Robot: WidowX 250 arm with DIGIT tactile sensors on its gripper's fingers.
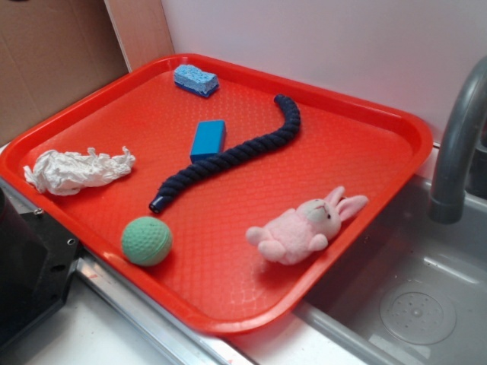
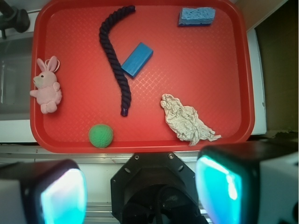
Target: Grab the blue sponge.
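Blue sponge (image 1: 195, 80) lies flat in the far corner of the red tray (image 1: 396, 125), close to the rim and well apart from everything else on it. The hand (image 2: 140, 186) is seen only in the wrist view — its two fingers (image 2: 60, 191) stand wide apart at the bottom of the picture, holding nothing, high above the near edge of the tray.

The main risk, as I judge it, is a wrong target. A smooth blue block (image 1: 208, 139) lies in the middle of the tray, touching or almost touching the dark rope (image 1: 228, 156), and it is nearer to the hand than the sponge. If the hand goes down too early, it may close on the block, or catch the rope.

The second risk is the corner itself. The sponge is just beside the raised rim, so a finger could land on the rim and not beside the sponge — then the grasp slips or the tray is pushed. The sponge also looks soft and low; closing too high could only pinch its top. The crumpled white cloth (image 1: 76, 169), the green ball (image 1: 147, 240) and the pink rabbit (image 1: 304, 226) are away from the likely path.
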